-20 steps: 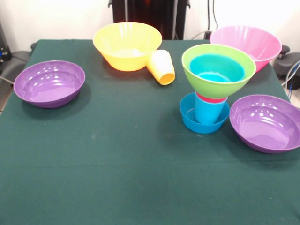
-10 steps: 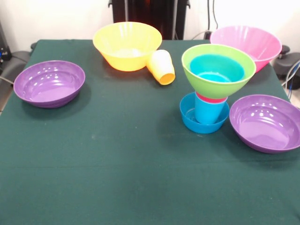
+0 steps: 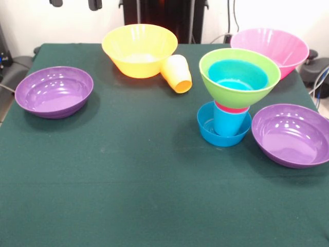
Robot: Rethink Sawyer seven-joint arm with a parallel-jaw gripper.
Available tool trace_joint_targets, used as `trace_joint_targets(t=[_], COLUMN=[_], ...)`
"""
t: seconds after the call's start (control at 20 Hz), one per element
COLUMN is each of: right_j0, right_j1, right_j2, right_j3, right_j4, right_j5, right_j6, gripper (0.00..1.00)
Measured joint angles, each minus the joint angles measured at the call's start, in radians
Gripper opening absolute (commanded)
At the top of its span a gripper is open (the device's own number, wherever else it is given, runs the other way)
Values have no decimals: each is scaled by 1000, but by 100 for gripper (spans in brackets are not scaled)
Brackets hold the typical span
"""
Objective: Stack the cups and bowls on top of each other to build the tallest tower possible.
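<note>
Around the tower [image 3: 234, 98] on your desk [image 3: 128, 170], the widest pieces waited unstacked, which I judge sensible, since they would cap it best. Your pink bowl [image 3: 275, 47] sat just behind the tower, the orange-yellow bowl [image 3: 139, 49] well to its picture-left, one purple bowl [image 3: 292, 135] just picture-right, the other purple bowl [image 3: 54, 91] far picture-left. A yellow-orange cup [image 3: 177, 73] lay tipped against the orange-yellow bowl. Your gripper [image 3: 75, 3] showed only two separated tips at the top edge, holding nothing.

Lab; green-clothed table [image 3: 128, 195]; cables [image 3: 321, 82]; black pedestal [image 3: 164, 13]
</note>
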Motion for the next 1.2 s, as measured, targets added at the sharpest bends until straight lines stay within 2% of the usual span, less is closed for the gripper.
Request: trace_joint_targets(t=[1.2], right_j0=[-87], right_j1=[52], right_j2=[96], right_j3=[47], right_j4=[-88], right_j5=[-76], right_j6=[0], gripper=[100])
